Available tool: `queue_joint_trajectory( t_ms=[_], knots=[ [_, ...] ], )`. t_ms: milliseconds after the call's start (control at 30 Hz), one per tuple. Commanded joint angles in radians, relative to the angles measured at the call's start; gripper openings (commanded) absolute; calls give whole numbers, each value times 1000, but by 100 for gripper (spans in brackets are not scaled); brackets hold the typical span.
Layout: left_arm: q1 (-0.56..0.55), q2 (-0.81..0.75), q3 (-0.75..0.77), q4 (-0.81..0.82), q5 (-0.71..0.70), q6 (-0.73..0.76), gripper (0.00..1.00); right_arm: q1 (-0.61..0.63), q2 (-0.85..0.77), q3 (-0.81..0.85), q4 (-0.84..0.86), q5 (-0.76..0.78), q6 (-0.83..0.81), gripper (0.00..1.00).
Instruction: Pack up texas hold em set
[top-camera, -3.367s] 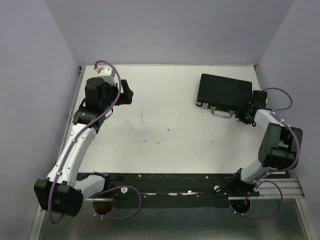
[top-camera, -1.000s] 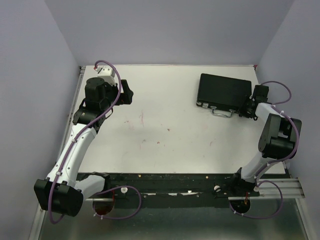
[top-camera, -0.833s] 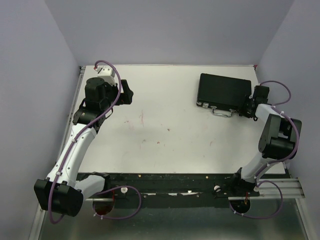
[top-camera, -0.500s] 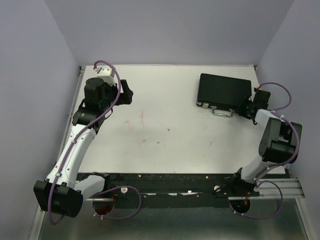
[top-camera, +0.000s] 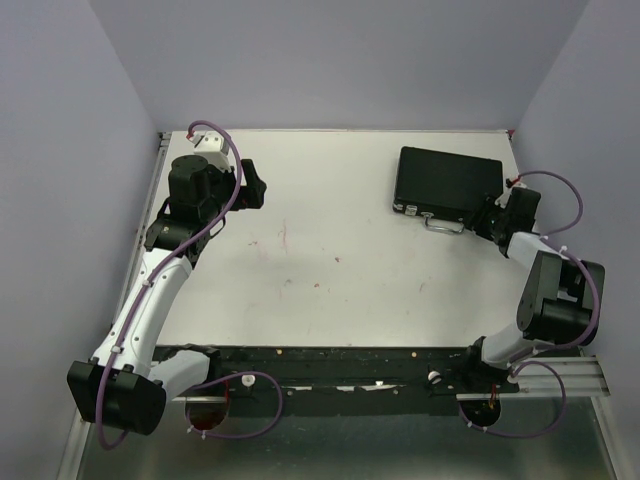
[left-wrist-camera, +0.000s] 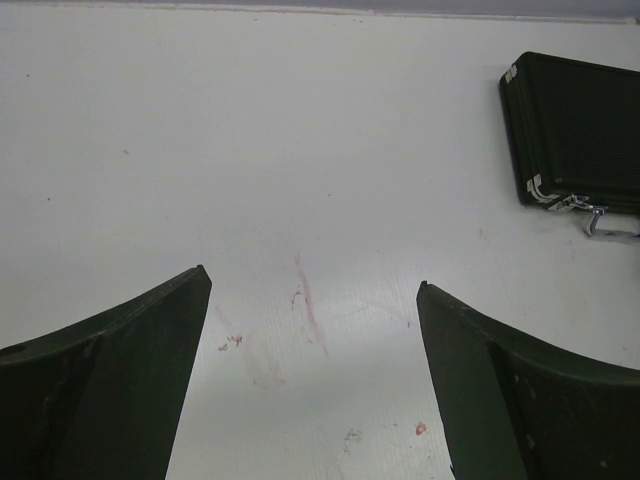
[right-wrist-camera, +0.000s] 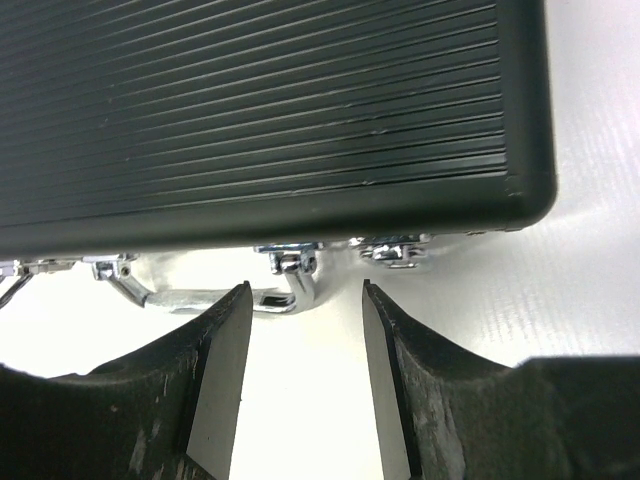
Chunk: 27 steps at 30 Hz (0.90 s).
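The black ribbed briefcase (top-camera: 447, 182) lies closed at the far right of the table, its silver handle (top-camera: 444, 226) facing the near side. It also shows in the left wrist view (left-wrist-camera: 580, 125) and fills the top of the right wrist view (right-wrist-camera: 260, 110). My right gripper (top-camera: 487, 222) is open at the case's near right corner. In the right wrist view the gripper (right-wrist-camera: 304, 295) has the handle's right end (right-wrist-camera: 290, 280) just ahead of its tips and a silver latch (right-wrist-camera: 395, 250) beside it. My left gripper (top-camera: 257, 184) is open and empty at the far left. No chips, cards or discs show.
The white table (top-camera: 330, 250) has faint reddish marks (left-wrist-camera: 305, 305) near its middle. Purple walls close in the table on the left, back and right. The black rail (top-camera: 340, 365) with the arm bases runs along the near edge.
My right gripper has shifted slightly along the case's near right corner and turned toward the handle's end. The left arm and the case have not moved.
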<state>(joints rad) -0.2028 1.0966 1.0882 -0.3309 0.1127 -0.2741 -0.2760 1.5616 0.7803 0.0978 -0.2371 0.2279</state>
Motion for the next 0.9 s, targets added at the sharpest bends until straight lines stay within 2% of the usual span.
queue_joint_trajectory(
  t_ms=[0, 467, 867],
  knots=[
    [6, -20, 7, 15, 12, -4, 99, 6, -70, -67, 39, 2, 30, 56],
    [8, -23, 6, 18, 16, -7, 99, 4, -193, -66, 26, 5, 51, 56],
    [6, -32, 1, 23, 10, -7, 99, 6, -63, 252, -242, 91, 33, 49]
  ],
)
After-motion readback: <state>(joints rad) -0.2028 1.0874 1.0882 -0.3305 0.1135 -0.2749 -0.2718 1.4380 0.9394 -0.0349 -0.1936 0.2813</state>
